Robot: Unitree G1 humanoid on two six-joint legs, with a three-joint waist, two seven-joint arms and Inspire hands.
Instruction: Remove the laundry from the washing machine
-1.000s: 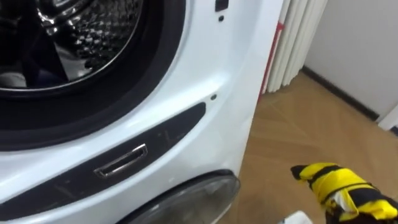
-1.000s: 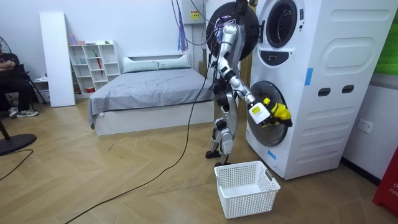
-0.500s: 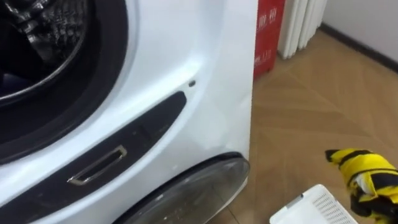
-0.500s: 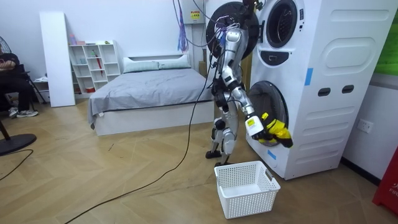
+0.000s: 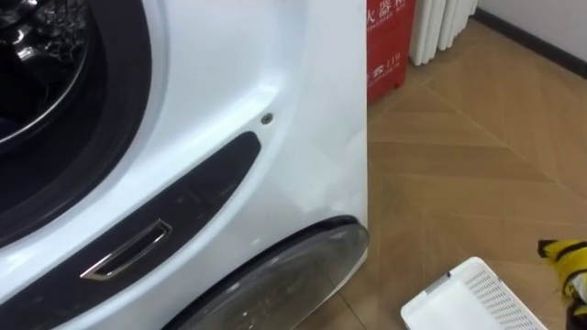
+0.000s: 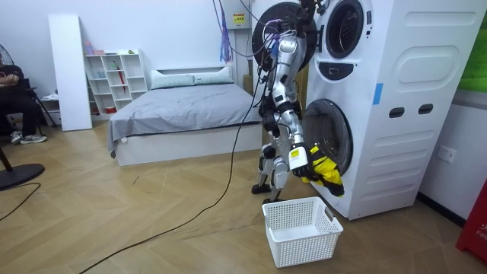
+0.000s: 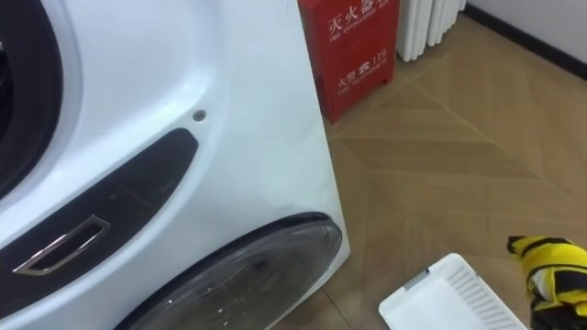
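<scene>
Left eye view: the whole picture has swung since a second ago, so that is my camera moving, not the washing machine (image 5: pixel 303 119). A red box (image 5: pixel 390 41) now stands at the top centre, and a corner of the white basket (image 5: pixel 477 298) pokes in at the lower right. The yellow-and-black garment (image 5: pixel 569 258) was a full bunch at the lower right before. Now it is a scrap at the right edge, just right of the basket corner, over the wooden floor (image 5: pixel 477 165).

Right eye view: more of the garment shows here, bunched at the lower right edge, again just right of the basket. The red box sits at the top centre.

Room view: the robot stands facing the stacked machine at the picture's centre. Its right hand (image 6: pixel 298 158) has come down from in front of the lower door (image 6: pixel 331 129) and now hangs over the basket's far rim. The garment droops from that hand toward the picture's right. As far as I can read them, the fingers are clamped on the cloth.
</scene>
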